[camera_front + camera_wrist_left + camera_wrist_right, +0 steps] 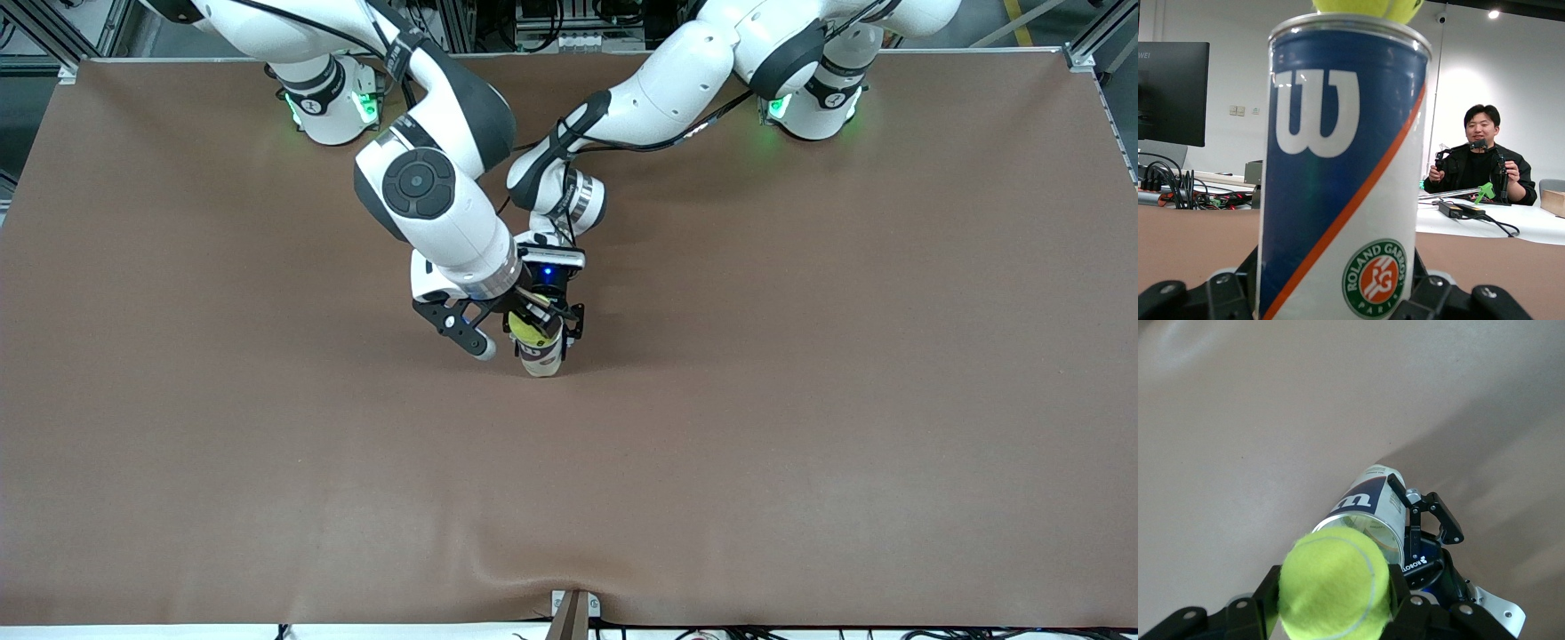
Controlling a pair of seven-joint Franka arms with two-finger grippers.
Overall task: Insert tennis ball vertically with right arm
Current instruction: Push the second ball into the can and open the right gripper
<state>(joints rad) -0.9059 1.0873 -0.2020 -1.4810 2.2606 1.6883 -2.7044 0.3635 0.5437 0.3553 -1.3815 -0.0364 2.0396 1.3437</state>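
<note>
Right claw (1335,613) clamped on yellow-green tennis ball (1335,581), poised directly over open mouth of can (1368,510). Ball's underside at rim level, seen poking above can's top edge in left wrist view. Left claw (1331,300) closed partway around lower body of upright can, fingers (1218,293) pressed to both its sides. Blue-and-white can (539,348) with orange stripe held just above brown tabletop (800,400) near its middle. Both arms reaching inward from their bases, wrists meeting above can.
</note>
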